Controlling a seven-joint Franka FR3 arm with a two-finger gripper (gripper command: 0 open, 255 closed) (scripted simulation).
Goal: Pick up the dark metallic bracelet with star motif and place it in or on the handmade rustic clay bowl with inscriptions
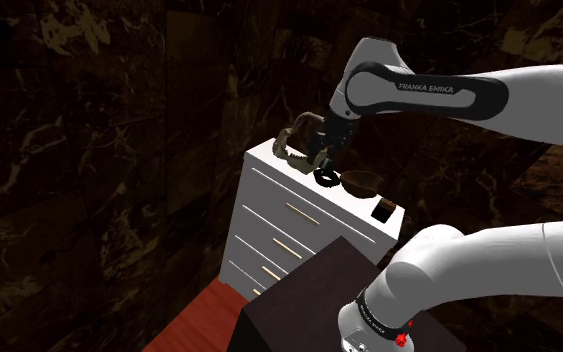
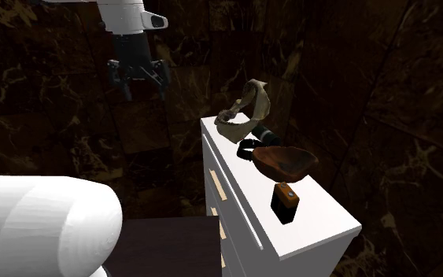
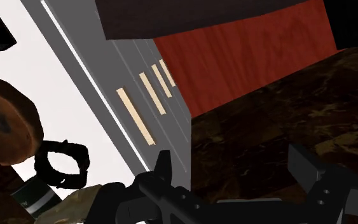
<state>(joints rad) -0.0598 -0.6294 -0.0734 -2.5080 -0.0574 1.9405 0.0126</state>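
The dark bracelet point(image 2: 248, 145) is a small black ring lying flat on the white dresser top point(image 2: 322, 216), close beside the brown clay bowl point(image 2: 284, 160). The shoulder view shows the bracelet point(image 1: 324, 179) just left of the bowl point(image 1: 361, 182). My gripper point(image 2: 142, 85) hangs open and empty in the air, out past the dresser's drawer front and above the level of its top. In the wrist view the bracelet point(image 3: 61, 164) and bowl point(image 3: 6, 121) lie off to the side of my gripper point(image 3: 234, 168), not between the fingers point(image 3: 165, 170).
A tan twisted object point(image 2: 247, 108) stands at the far end of the dresser top, with a dark cylinder point(image 2: 265, 134) beside it. A small dark box point(image 2: 286, 200) sits at the near end. Drawer handles point(image 3: 136, 116) face a red floor point(image 3: 247, 54). Dark marbled walls surround.
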